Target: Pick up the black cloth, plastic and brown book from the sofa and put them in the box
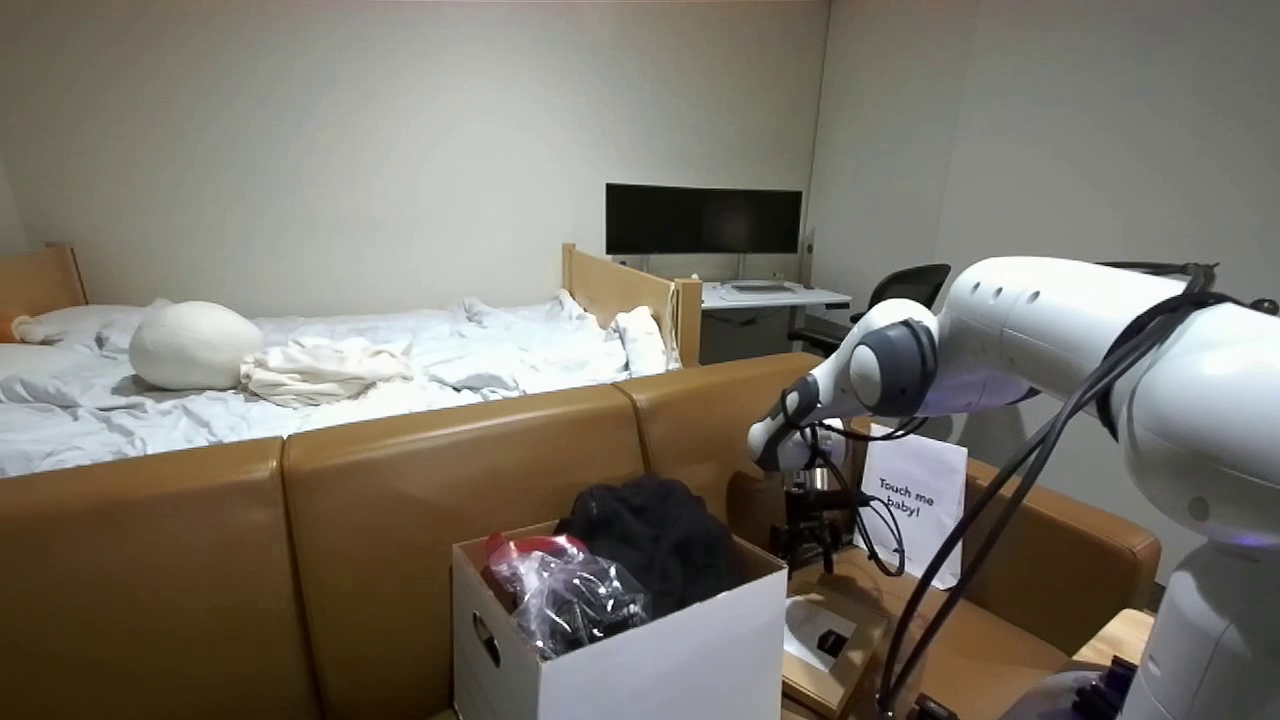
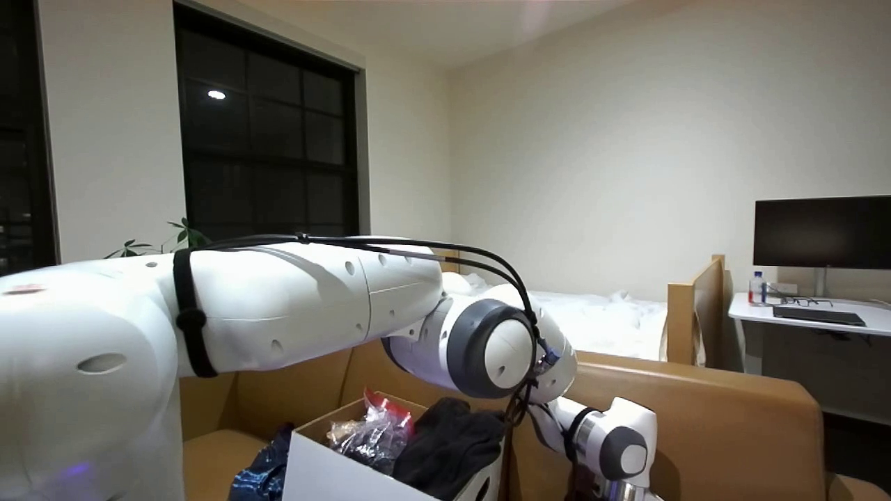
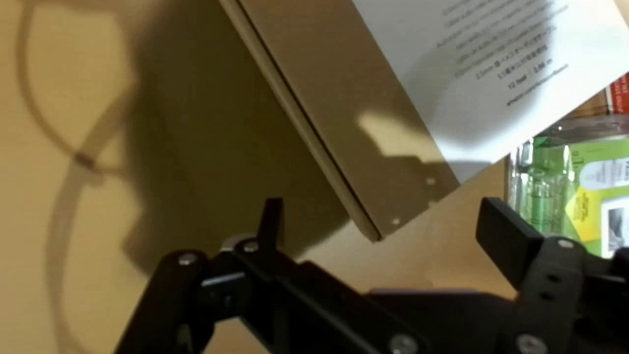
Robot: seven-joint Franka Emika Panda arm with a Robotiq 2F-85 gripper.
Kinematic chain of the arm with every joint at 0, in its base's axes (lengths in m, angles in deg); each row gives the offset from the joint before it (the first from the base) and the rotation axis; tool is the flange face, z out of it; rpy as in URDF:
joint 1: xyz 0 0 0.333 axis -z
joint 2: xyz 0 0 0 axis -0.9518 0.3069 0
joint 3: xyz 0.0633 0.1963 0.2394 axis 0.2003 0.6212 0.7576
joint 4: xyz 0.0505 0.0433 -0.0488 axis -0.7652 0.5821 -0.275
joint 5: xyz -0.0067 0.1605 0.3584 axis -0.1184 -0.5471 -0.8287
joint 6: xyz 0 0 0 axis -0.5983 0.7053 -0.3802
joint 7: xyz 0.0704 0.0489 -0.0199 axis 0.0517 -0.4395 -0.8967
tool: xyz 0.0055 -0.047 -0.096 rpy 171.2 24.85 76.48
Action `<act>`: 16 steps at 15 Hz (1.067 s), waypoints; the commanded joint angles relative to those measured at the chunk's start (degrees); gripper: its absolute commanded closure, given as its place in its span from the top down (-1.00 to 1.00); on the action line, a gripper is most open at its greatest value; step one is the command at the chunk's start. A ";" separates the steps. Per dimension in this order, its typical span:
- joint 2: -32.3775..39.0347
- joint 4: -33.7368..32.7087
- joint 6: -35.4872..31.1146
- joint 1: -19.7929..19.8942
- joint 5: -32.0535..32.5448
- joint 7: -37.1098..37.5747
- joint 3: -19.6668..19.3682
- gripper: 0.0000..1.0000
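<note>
1. Gripper (image 3: 382, 211) is hanging over the sofa (image 1: 985, 640), fingers (image 3: 508, 241) spread wide apart at the bottom of the wrist view.
2. Brown book (image 3: 393, 98) (tbh looking more like a flat cardboard pack with a white printed label) is lying on the seat, filling the upper middle and upper right of that view. Its nearest corner is pointing down toward the gap between the fingertips; can't tell how far below them it's sitting.
3. In an exterior view the book is showing right of bottom centre, below the gripper, with the white box (image 1: 670, 670) covering its left part, so no idea if those two are touching.
4. Room-wise, one long edge is running diagonally from top centre to that corner, and bare tan seat is stretching out left of it, partly shadowed. Right side is looking tighter: a clear container (image 3: 575, 191) with a green label is crowding in at the right edge of the frame, just beside the book.
5. That box is sitting low in both exterior views, holding black cloth (image 1: 655, 540) on the right and clear plastic (image 1: 570, 600) with a red strip on the left. The cloth is bulging above the rim.
</note>
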 commanded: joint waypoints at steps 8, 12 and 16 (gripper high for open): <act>0.14 2.29 -3.77 2.21 -0.54 24.72 -7.52 1.00; 0.09 2.00 -4.23 2.92 0.39 28.13 -8.25 1.00; 0.09 1.96 -4.30 2.73 0.39 28.77 -8.29 1.00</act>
